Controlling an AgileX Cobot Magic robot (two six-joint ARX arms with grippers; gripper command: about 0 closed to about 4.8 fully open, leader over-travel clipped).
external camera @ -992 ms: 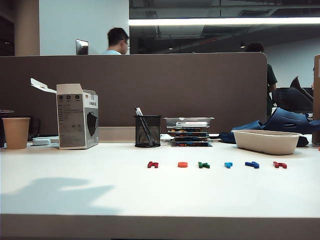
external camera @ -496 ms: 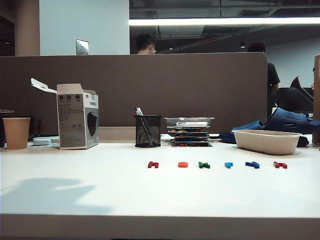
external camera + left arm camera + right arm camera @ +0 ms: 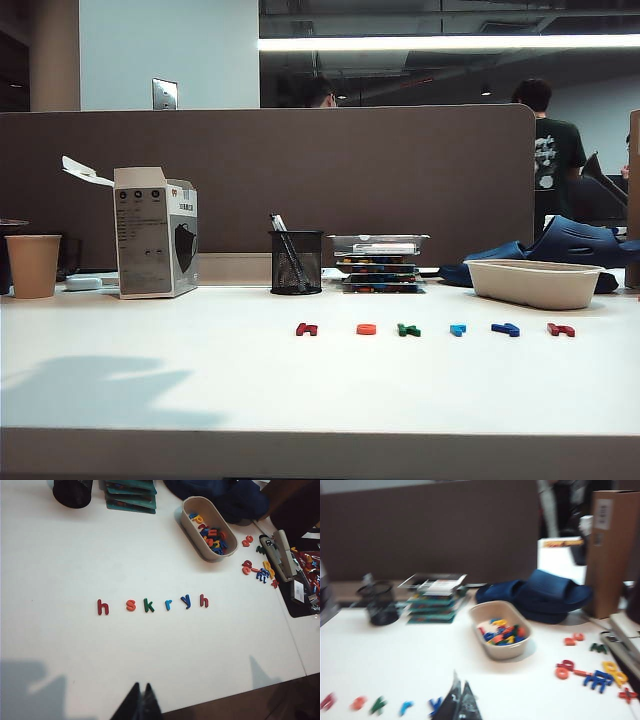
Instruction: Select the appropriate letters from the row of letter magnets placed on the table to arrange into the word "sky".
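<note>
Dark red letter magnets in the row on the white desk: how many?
2. One dark red plastic "h" sits at the row's left end as the exterior view shows it, set slightly apart; the other dark red "h" closes the right end. None looks hidden.

A grey-brown partition backs the white counter; beyond it, a pale wall, a dark exposed ceiling, one long fluorescent strip and two people.

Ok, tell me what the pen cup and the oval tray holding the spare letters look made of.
Black cylindrical pen cup: apparently metal wire mesh, since pens show through its wall. Beige oval tray: matte, thick-rimmed, probably moulded paper pulp, though plastic is possible.
</note>
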